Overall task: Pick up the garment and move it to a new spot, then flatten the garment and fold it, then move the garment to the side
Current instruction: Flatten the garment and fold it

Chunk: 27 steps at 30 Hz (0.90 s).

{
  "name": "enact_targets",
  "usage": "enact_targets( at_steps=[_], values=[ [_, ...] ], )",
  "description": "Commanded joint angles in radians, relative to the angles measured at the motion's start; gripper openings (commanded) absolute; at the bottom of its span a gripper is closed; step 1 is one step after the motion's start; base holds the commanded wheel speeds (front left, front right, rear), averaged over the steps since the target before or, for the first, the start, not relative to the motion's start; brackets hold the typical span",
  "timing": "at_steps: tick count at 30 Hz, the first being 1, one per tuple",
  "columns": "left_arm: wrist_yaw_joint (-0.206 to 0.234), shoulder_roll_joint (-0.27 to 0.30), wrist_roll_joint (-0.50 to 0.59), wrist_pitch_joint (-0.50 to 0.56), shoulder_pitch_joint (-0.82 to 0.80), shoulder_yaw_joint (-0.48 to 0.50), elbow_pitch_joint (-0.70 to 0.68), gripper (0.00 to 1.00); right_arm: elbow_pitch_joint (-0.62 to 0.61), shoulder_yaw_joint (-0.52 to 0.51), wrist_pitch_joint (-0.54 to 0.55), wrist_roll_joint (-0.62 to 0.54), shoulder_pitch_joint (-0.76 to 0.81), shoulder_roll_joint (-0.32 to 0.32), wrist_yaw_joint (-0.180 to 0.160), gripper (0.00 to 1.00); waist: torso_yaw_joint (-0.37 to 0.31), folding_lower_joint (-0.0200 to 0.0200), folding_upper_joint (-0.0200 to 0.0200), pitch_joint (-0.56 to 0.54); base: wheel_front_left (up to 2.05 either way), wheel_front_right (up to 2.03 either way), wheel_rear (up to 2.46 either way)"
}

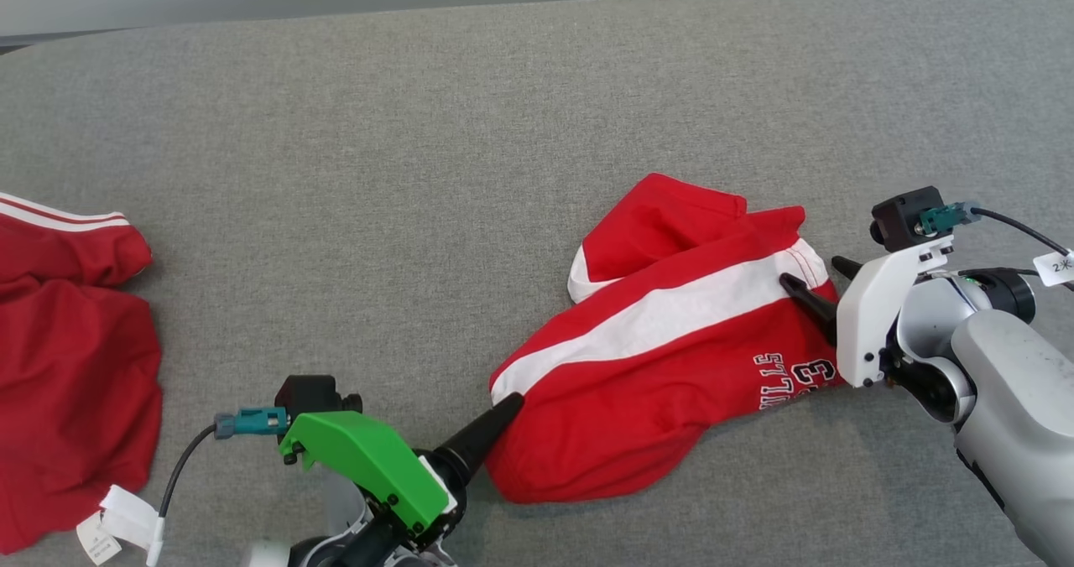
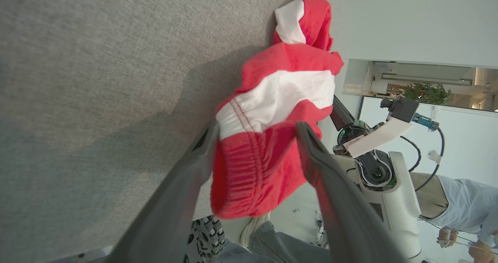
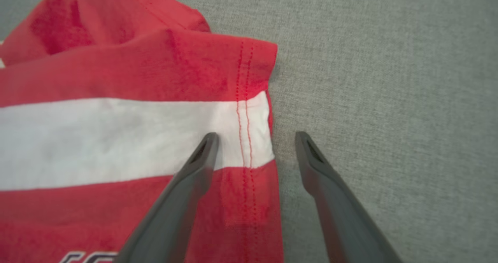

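Now, left arm: enters the head view at 6 o'clock under a green wrist cover, and the left gripper point(image 1: 503, 412) points toward 2 o'clock.
Left gripper state: spread wide in the left wrist view point(image 2: 257, 128). The gathered end of the garment point(image 2: 272, 99) lies between the two fingers and is not pinched.
Right arm: pale forearm comes in from 4 o'clock, and the right gripper point(image 1: 811, 271) points toward 10 o'clock.
Right gripper state: spread wide point(image 3: 255, 135). One finger point(image 3: 194, 169) is over the white stripe and the other is over bare table, so they straddle the stitched hem. Contact cannot be told.
Garment: red with a white stripe and white lettering, lying crumpled on the grey table point(image 1: 419, 173) at 4 o'clock of the head view's centre point(image 1: 654, 357).
Garment vs grippers: left gripper at its 8 o'clock corner, right gripper at its 3 o'clock hem point(image 3: 116, 138).
Edges: far table edge runs along 12 o'clock.
Open room: bare grey surface from 9 to 12 o'clock of the garment.
Obstacle: second red garment point(image 1: 67, 366) at the 9 o'clock border, well apart.
Bystander: person's pale blue sleeve point(image 2: 467, 204) beyond the table.
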Motion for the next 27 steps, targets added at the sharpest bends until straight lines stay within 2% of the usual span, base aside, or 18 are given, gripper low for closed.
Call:
enact_targets(
  at_steps=[1, 5, 6, 7, 8, 10, 13, 14, 25, 27],
  values=[
    [-0.005, 0.000, -0.004, 0.001, -0.005, 0.000, 0.000, 1.00, -0.002, 0.010, -0.005, 0.005, -0.009, -0.007, -0.001, 1.00, 0.003, -0.0001, -0.0001, 0.004, 0.00, 0.00, 0.00],
    [-0.010, 0.000, -0.013, 0.000, -0.006, -0.002, 0.002, 1.00, -0.005, 0.027, -0.014, 0.010, -0.020, -0.007, -0.001, 1.00, 0.006, -0.0001, -0.0001, 0.007, 0.00, 0.00, 0.00],
    [-0.012, 0.000, -0.015, 0.001, -0.005, -0.004, 0.002, 0.91, -0.005, 0.031, -0.016, 0.012, -0.021, -0.008, -0.001, 1.00, 0.006, -0.0001, -0.0001, 0.008, 0.00, 0.00, 0.00],
    [-0.012, 0.000, -0.015, 0.000, -0.005, -0.006, 0.003, 0.64, -0.006, 0.036, -0.018, 0.012, -0.022, -0.008, -0.001, 1.00, 0.006, -0.0001, -0.0001, 0.008, 0.00, 0.00, 0.00],
    [-0.013, 0.000, -0.016, -0.002, -0.004, -0.006, 0.004, 0.49, -0.007, 0.042, -0.021, 0.011, -0.024, -0.010, -0.001, 1.00, 0.006, -0.0001, -0.0001, 0.007, 0.00, 0.00, 0.00],
    [-0.015, 0.000, -0.018, -0.004, -0.002, -0.007, 0.005, 0.38, -0.009, 0.052, -0.027, 0.005, -0.029, -0.014, -0.001, 1.00, 0.006, -0.0001, -0.0001, 0.008, 0.00, 0.00, 0.00],
    [-0.018, 0.000, -0.019, -0.006, -0.003, -0.011, 0.004, 0.07, -0.013, 0.064, -0.038, 0.000, -0.036, -0.016, -0.001, 1.00, 0.004, -0.0001, -0.0001, 0.010, 0.00, 0.00, 0.00],
    [-0.018, 0.000, -0.020, -0.008, -0.002, -0.011, 0.004, 0.00, -0.014, 0.067, -0.038, -0.003, -0.039, -0.018, -0.001, 1.00, 0.003, -0.0001, -0.0001, 0.010, 0.00, 0.00, 0.00],
    [-0.022, 0.000, -0.031, -0.020, -0.009, -0.020, 0.008, 0.00, -0.017, 0.095, -0.048, 0.009, -0.045, -0.021, -0.001, 1.00, -0.003, -0.0001, -0.0001, 0.012, 0.00, 0.00, 0.00],
    [-0.022, 0.000, -0.032, -0.022, -0.013, -0.020, 0.008, 0.00, -0.017, 0.099, -0.049, 0.013, -0.044, -0.022, -0.001, 0.96, -0.004, -0.0001, -0.0001, 0.012, 0.00, 0.00, 0.00]
  ],
)
